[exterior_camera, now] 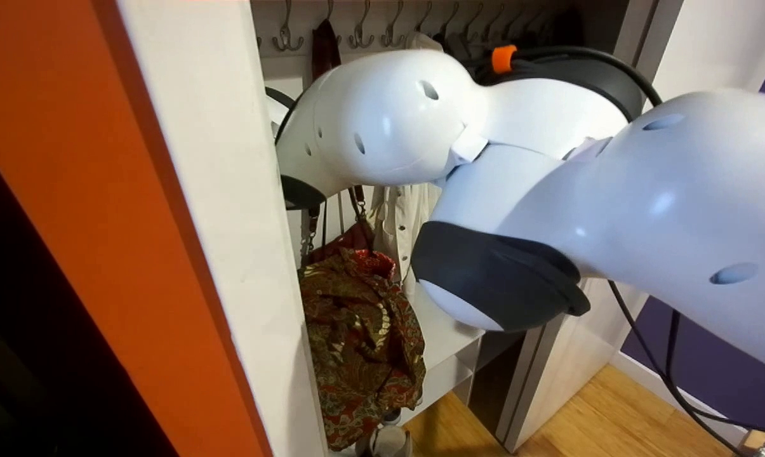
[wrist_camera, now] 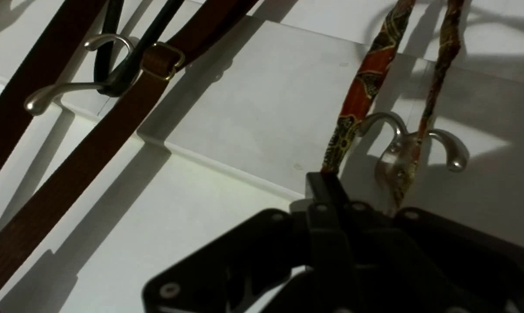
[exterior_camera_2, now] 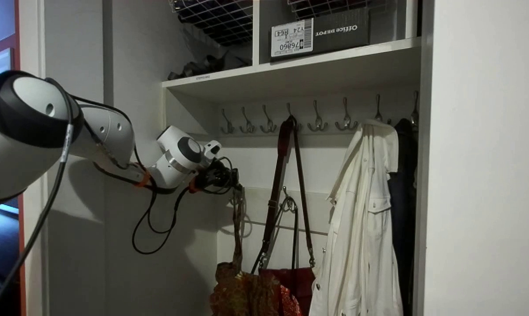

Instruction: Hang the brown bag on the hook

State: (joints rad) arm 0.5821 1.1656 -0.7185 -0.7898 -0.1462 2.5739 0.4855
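Inside the alcove (exterior_camera_2: 134,79), the arm (exterior_camera_2: 106,127) stretches across the opening, its forearm sloping down to a bent wrist, the black gripper (wrist_camera: 325,184) tipped slightly downward toward the back wall. Its two fingers are pinched together on the patterned strap (wrist_camera: 364,91), which drops nearly straight to the brown bag (exterior_camera: 360,343). In an exterior view the bag sags in slouchy folds at the white bench (exterior_camera: 445,339); I can't tell whether the bench bears any of it. Behind it is a red handbag (exterior_camera_2: 306,283), with a white garment (exterior_camera_2: 356,219) hung nearby. In the wrist view a silver double hook (wrist_camera: 386,171) shows just beside the fingertips, and a second patterned strand (wrist_camera: 447,48) crosses in front of it; whether they touch, I can't tell.
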